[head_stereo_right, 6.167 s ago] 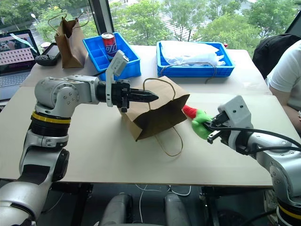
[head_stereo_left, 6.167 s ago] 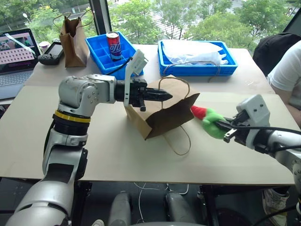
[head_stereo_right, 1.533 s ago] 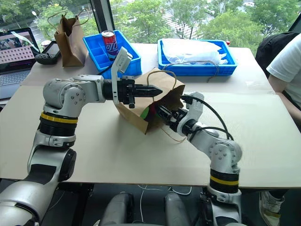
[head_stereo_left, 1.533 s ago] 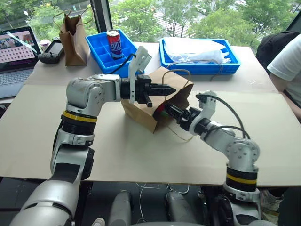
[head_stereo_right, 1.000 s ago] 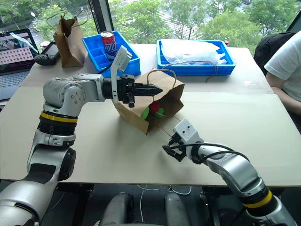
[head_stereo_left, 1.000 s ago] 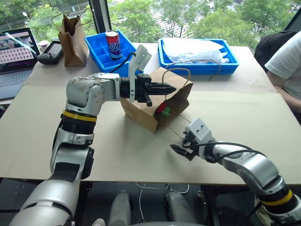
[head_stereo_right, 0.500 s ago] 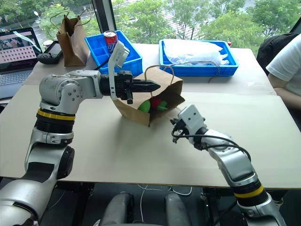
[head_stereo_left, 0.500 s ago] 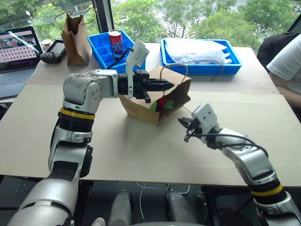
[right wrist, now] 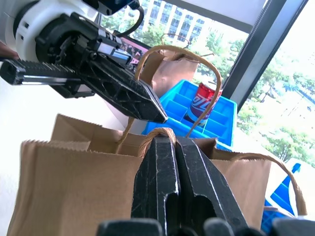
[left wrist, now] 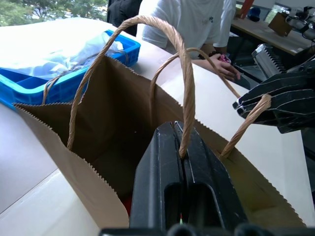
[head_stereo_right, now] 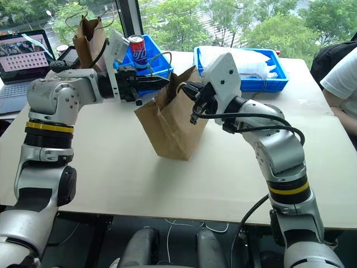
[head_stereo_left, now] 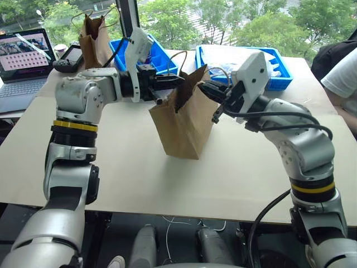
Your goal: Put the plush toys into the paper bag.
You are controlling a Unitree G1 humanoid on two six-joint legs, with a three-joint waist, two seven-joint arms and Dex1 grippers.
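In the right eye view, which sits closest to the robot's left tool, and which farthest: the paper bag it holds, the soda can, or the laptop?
1. The paper bag: nearest; the left tool is shut on one of its handles, at the table's middle.
2. The soda can: next, just behind that tool, standing in a blue bin.
3. The laptop: farthest, at the table's far left edge.

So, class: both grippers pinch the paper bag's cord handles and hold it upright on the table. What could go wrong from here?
1. The left gripper and right gripper each pinch only a thin cord handle of the bag; pulling apart might tear a handle off.
2. A cord could slip from the shut fingers, letting the bag tip over.
3. If it tips, the toys inside could spill onto the table.
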